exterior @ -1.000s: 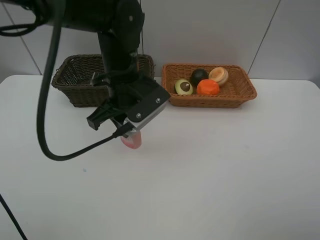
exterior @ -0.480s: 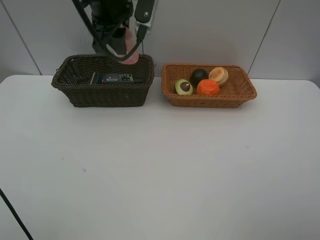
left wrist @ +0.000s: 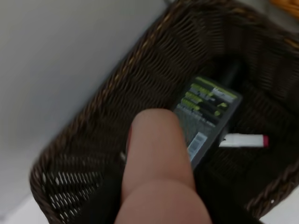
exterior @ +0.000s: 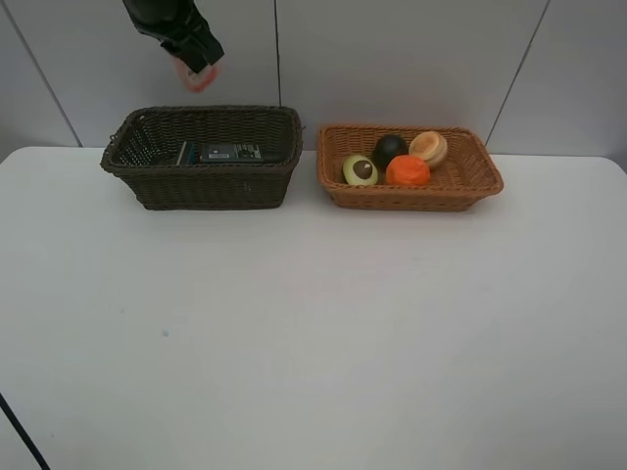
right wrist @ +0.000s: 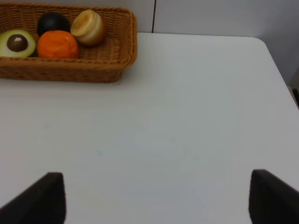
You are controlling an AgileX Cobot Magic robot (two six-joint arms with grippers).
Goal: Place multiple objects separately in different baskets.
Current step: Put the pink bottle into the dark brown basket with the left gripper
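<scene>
A smooth white table (exterior: 313, 333) is seen filling the overhead view, backed by a pale panelled wall (exterior: 411, 59) with thin dark seams. Two rectangular wicker baskets are set side by side at the far edge. The deeper dark brown basket (exterior: 201, 186) is tightly woven; inside it a black flat device (left wrist: 208, 114) with green-yellow label strips is laid on the floor, and a white pink-tipped marker (left wrist: 243, 140) is lying just beside it. The shallower light orange-tan basket (exterior: 409, 196) is filled with four rounded fruits, packed close: a halved avocado (exterior: 360, 170) with its pit showing, an orange (exterior: 408, 171), a dark mangosteen (exterior: 390, 149) and a tan round fruit (exterior: 428, 148).

The left gripper (exterior: 196, 61) is held high above the back rim of the dark basket, clamped tight on a smooth pink bottle (left wrist: 156, 168), which is seen from the wrist hanging over the basket's interior. A second ago that gripper was down low over the table in front of the dark basket; it is now raised and carried back. The right gripper (right wrist: 156, 198) is spread wide and empty beyond the near side of the table, well away from the tan basket. The baskets and fruit are unchanged.
</scene>
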